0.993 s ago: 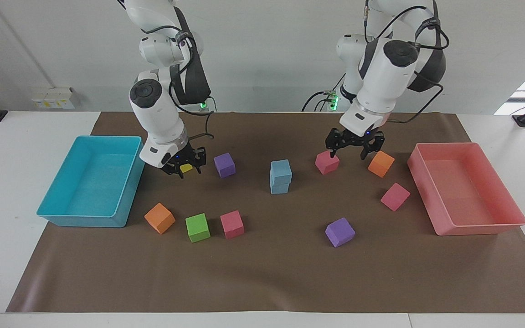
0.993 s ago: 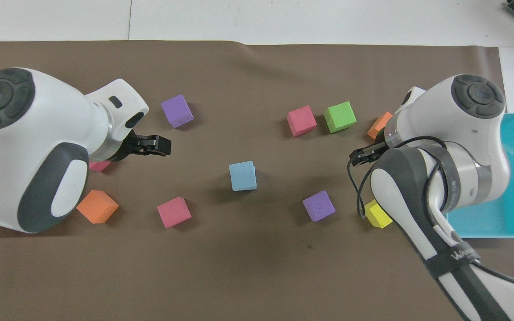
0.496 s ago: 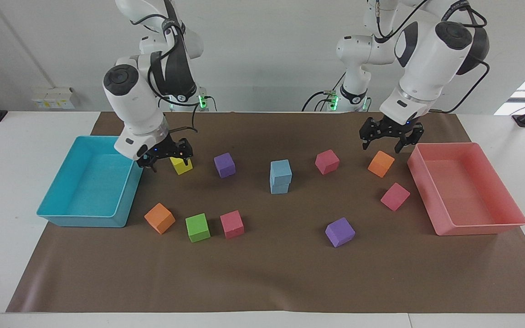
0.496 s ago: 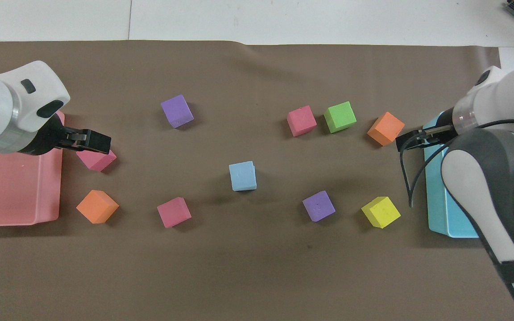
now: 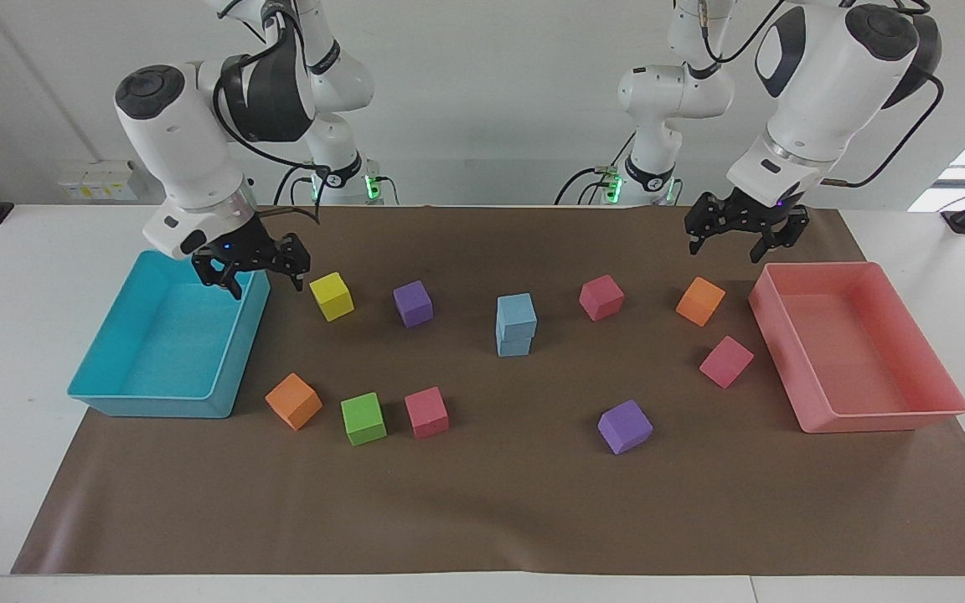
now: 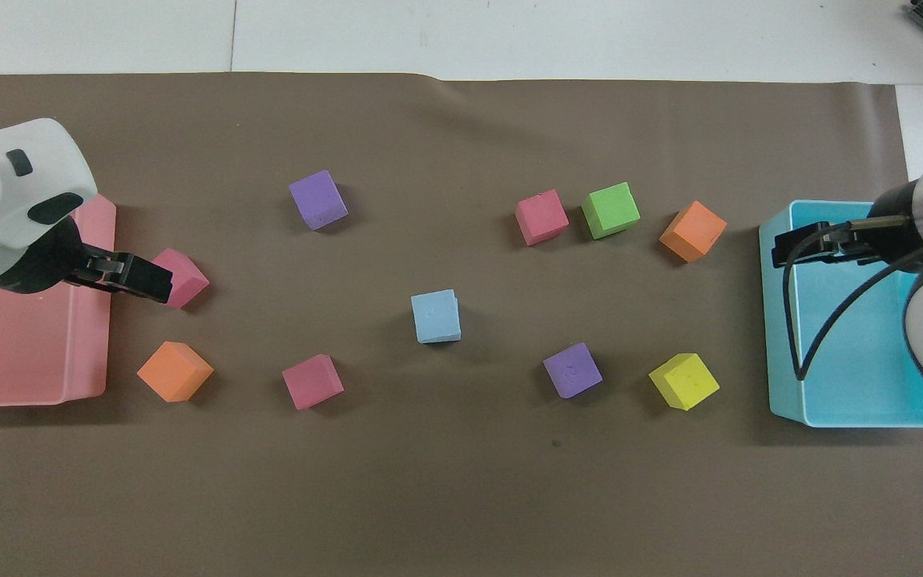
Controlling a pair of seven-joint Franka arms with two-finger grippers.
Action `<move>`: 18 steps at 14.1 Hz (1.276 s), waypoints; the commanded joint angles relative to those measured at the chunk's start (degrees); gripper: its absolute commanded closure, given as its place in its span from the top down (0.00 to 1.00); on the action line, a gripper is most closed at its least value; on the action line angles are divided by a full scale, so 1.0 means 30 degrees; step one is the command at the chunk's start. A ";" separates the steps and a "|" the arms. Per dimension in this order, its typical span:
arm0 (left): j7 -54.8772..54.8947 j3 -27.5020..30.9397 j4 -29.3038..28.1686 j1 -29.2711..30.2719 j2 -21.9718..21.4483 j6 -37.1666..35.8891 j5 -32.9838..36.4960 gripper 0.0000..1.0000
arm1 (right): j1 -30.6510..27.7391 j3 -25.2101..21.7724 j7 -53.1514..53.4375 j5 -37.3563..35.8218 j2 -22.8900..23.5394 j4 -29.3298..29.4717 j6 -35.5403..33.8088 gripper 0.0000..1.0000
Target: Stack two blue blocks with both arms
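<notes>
Both arms have pulled back from the middle of the counter (image 5: 482,519) since the earlier frames and now hang raised at its ends. Left hand (image 5: 740,237) (image 6: 141,278) is over the mat beside the pink tray (image 5: 859,419) (image 6: 29,397), fingers spread and empty. Right hand (image 5: 250,272) (image 6: 802,247) hovers over the edge of the cyan tray (image 5: 156,406) (image 6: 782,353), fingers also spread, holding nothing. Two blue blocks (image 5: 515,325) (image 6: 435,316) stand stacked mid-counter, between a purple cube (image 5: 413,303) (image 6: 573,369) and a pink cube (image 5: 601,297) (image 6: 312,381), untouched by either hand.
</notes>
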 commanded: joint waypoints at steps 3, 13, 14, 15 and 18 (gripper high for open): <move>0.0267 -0.0149 0.0376 0.0650 0.0203 -0.0209 0.0153 1.00 | -0.0220 -0.0338 0.0470 -0.0631 0.0080 0.2626 -0.2895 1.00; 0.0325 -0.0120 0.0288 0.1265 0.0320 0.1578 0.0885 1.00 | -0.0132 -0.1600 0.0294 -0.0454 -0.1912 0.1048 -0.3134 1.00; 0.0325 -0.0120 0.0259 0.1323 0.0320 0.1607 0.0886 1.00 | 0.0013 -0.1600 0.0265 -0.0744 -0.1941 0.1047 -0.3164 1.00; 0.0325 -0.0120 0.0259 0.1353 0.0320 0.1636 0.0886 1.00 | 0.0130 -0.1571 0.0236 -0.1095 -0.1971 0.0902 -0.3164 1.00; 0.0325 -0.0120 0.0200 0.1528 0.0261 0.1666 0.0886 1.00 | 0.0512 -0.1424 0.0177 -0.1802 -0.2381 0.0344 -0.3135 1.00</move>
